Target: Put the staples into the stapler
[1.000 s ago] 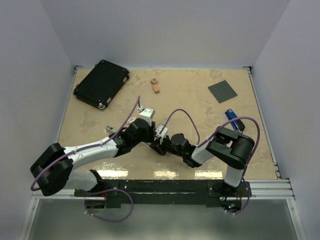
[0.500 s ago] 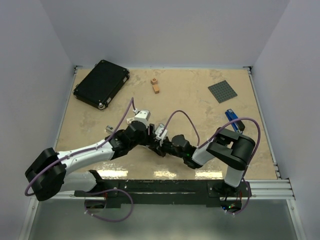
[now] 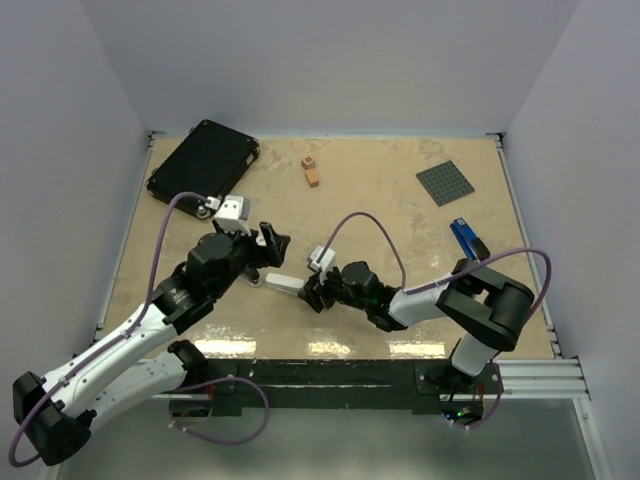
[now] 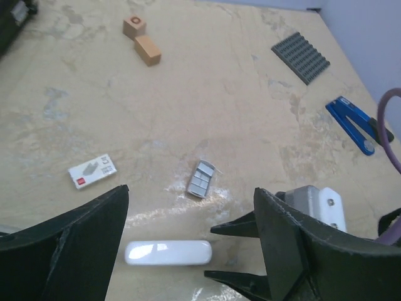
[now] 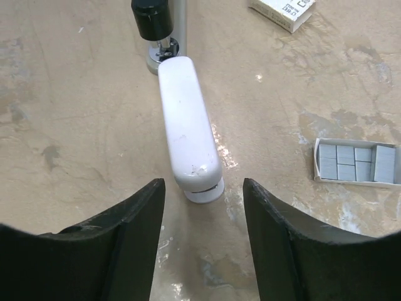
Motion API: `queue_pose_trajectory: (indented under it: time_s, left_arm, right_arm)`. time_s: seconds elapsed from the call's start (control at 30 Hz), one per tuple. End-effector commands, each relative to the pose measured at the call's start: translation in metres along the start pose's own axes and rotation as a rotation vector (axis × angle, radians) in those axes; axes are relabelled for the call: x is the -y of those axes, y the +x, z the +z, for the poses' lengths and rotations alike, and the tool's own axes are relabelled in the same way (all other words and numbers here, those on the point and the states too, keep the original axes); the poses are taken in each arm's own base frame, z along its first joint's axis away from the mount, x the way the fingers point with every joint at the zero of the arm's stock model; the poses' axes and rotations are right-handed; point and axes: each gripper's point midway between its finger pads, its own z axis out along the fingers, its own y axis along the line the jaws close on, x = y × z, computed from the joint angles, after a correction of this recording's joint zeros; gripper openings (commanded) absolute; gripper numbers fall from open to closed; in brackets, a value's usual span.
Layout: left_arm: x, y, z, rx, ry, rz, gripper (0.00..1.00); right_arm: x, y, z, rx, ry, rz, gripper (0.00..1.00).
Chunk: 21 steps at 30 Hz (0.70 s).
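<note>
The right claw (image 5: 202, 185) hangs low with its jaws apart. They straddle the near end of a white bar (image 5: 187, 122) and grip nothing. Just past the bar's far end, at the top of the right wrist view, stands the stapler (image 5: 178, 28), silver with a black top. Whether it touches the bar I cannot tell. The staples (image 5: 344, 162) lie as grey blocks in an open tray (image 5: 316, 169) at the right edge of that view, near the bar but apart from it. The left claw (image 4: 191, 191) is raised, spread wide and empty.

A block of staples is likely light, thin and slick, and brittle enough to snap if pinched hard. It is best taken by its long sides. The stapler looks stiff but small, and it may skate on the glossy surface if it is not braced.

The table (image 3: 400, 215) is beige, marbled and shiny with glare. On it, in the top view, are a black case (image 3: 205, 168) at upper left, wooden blocks (image 3: 311, 172), a grey studded plate (image 3: 445, 183) and a blue stapler (image 3: 465, 235). Pale walls (image 3: 320, 60) close it in.
</note>
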Motion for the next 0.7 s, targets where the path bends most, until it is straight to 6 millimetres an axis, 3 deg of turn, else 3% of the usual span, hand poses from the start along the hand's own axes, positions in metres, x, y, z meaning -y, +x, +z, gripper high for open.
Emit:
queue_pose_trajectory:
  time_s: [0.0,0.13,0.2,0.23,0.3,0.33,0.5,0.67]
  left_arm:
    - [-0.032,-0.038,-0.022,0.130,-0.157,0.086,0.87]
    - [-0.063,-0.058,-0.052,0.248,-0.282,0.135,0.88]
    - [-0.069,-0.066,-0.063,0.295,-0.302,0.130,0.91]
    - [-0.070,-0.068,-0.066,0.302,-0.305,0.147,0.91]
    - [-0.073,-0.073,-0.073,0.320,-0.323,0.151,0.91]
    - [-0.075,-0.075,-0.076,0.324,-0.331,0.162,0.91]
    - [-0.085,-0.077,-0.085,0.337,-0.380,0.177,0.91]
    - [-0.091,-0.079,-0.090,0.348,-0.409,0.181,0.91]
  right_arm:
    - [-0.003,-0.033,-0.006,0.007,0.003,-0.005,0.59]
    - [-0.002,-0.052,-0.008,-0.036,0.010,-0.032,0.59]
    - [-0.001,-0.052,-0.010,-0.079,0.015,-0.039,0.58]
    - [-0.002,-0.063,-0.006,-0.074,0.015,-0.050,0.58]
    - [-0.001,-0.053,-0.004,-0.145,0.012,-0.063,0.56]
    - [-0.002,-0.061,0.000,-0.140,0.011,-0.063,0.56]
    - [-0.001,-0.040,0.012,-0.240,0.001,-0.084,0.45]
    - [-0.002,0.003,0.019,-0.352,-0.020,-0.058,0.38]
